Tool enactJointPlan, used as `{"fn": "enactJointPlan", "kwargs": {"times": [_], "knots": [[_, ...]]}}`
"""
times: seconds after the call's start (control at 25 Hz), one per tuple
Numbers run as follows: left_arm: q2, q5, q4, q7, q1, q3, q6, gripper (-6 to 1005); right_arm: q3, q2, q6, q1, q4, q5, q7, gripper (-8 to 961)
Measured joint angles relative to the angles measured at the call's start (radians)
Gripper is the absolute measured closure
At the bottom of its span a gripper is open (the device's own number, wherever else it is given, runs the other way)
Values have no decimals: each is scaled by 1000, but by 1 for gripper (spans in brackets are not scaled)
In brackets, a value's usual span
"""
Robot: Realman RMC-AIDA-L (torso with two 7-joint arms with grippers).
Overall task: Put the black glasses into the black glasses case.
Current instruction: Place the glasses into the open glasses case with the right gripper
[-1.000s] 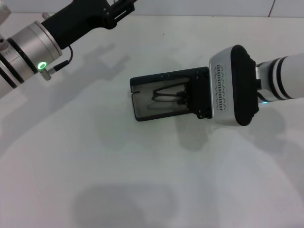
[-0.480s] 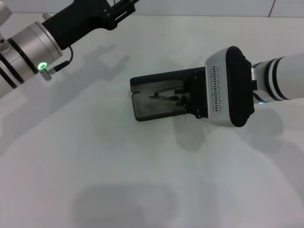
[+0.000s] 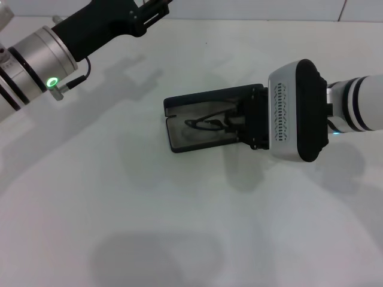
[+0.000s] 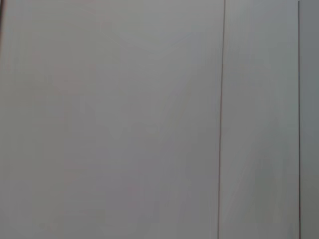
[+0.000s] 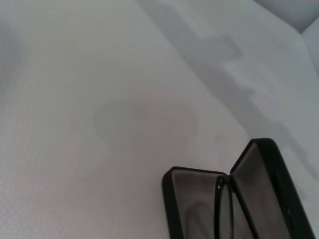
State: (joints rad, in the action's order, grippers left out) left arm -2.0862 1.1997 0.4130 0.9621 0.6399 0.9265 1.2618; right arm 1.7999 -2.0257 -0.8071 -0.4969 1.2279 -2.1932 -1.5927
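Head view shows right pincer [image 3: 236, 124] over the open black glasses case [image 3: 197, 116], grip unclear; wrist view shows black glasses [image 5: 225, 199] inside.

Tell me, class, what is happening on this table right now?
The right end effector is at the open black glasses case, where the black glasses lie over the grey-lined lower half; whether it grips them cannot be seen. The lid stands open. The left end effector is parked high at the far left, away from the case, above the white table.
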Motion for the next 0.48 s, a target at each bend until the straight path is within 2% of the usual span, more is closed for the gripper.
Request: {"fn": "enactJointPlan", "kwargs": {"times": [0.24, 0.48], "knots": [[0, 0, 0, -2, 6, 0, -5, 364, -15, 5, 1, 4, 0, 80, 8, 728], [0, 0, 0, -1, 5, 1, -6, 364, -136, 6, -127, 10, -9, 217, 89, 728]]}}
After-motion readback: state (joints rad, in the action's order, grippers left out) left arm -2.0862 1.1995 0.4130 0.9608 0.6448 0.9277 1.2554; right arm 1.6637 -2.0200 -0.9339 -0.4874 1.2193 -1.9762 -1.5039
